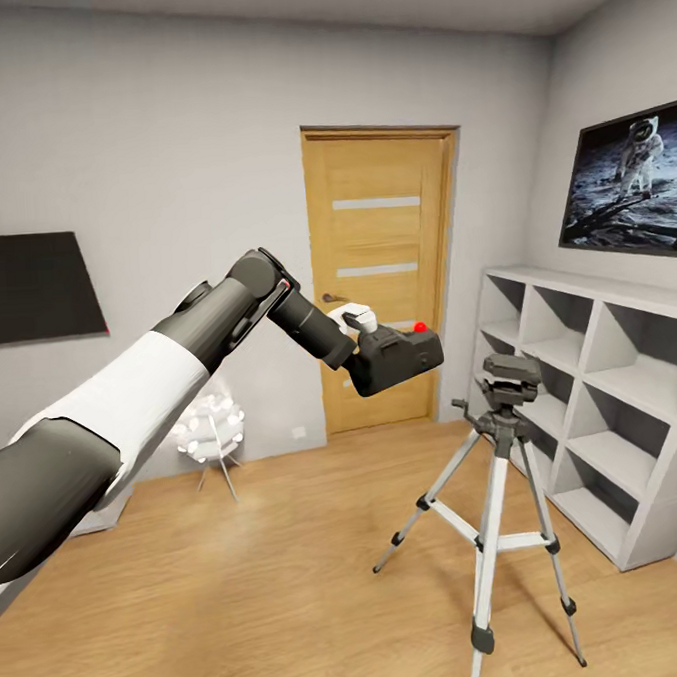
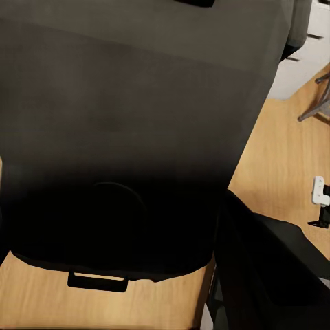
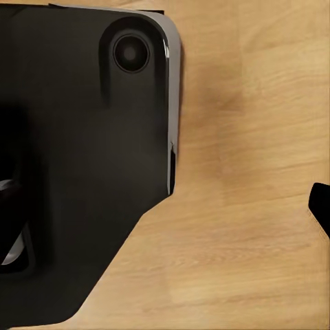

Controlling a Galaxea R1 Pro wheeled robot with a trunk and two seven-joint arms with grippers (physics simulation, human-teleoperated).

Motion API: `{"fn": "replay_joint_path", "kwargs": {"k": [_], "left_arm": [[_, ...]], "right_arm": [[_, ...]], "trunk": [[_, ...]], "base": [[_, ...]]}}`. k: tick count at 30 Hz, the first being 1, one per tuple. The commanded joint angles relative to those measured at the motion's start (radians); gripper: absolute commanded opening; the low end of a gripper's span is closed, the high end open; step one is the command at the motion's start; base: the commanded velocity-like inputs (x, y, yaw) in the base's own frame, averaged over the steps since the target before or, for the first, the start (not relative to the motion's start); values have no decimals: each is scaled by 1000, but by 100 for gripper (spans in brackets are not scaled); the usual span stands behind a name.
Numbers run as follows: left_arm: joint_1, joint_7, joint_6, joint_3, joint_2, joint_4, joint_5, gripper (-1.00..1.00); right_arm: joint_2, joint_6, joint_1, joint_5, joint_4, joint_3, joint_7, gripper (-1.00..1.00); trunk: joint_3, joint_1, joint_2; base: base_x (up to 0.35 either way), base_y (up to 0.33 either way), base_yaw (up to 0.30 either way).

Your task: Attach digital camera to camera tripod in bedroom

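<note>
In the head view my left arm reaches forward into the bedroom with the left gripper shut on the digital camera, a chunky black body with a red dot on top. The camera hangs in the air, a little above and to the left of the camera tripod, apart from its black pan head. The tripod stands upright on the wood floor with its silver legs spread. The camera's dark body blocks most of the left wrist view. In the right wrist view, one dark fingertip shows over the floor.
White cube shelving lines the right wall just behind the tripod, under an astronaut picture. The oak door is straight ahead. A black screen hangs on the left wall, and a white ornament stands below it. A black robot part looms over the floor.
</note>
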Motion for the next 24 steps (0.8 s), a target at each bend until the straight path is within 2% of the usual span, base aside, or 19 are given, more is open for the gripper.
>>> {"fn": "replay_joint_path", "kwargs": {"k": [1,9,21,24], "left_arm": [[0,-10,10,1,0,0,-11,-100],[0,-10,10,1,0,-1,-11,-100],[0,-10,10,1,-1,0,-11,-100],[0,-9,10,1,0,0,-11,-100]], "right_arm": [[0,-8,-1,-3,4,3,4,100],[0,-8,-2,-2,4,3,4,100],[0,-8,-1,-2,4,3,3,100],[0,-8,-2,-2,4,3,3,100]], "trunk": [[0,0,-1],[0,0,-1],[0,0,-1],[0,0,-1]], "base": [[0,0,84],[0,-85,28],[36,-281,5],[2,-273,238]]}}
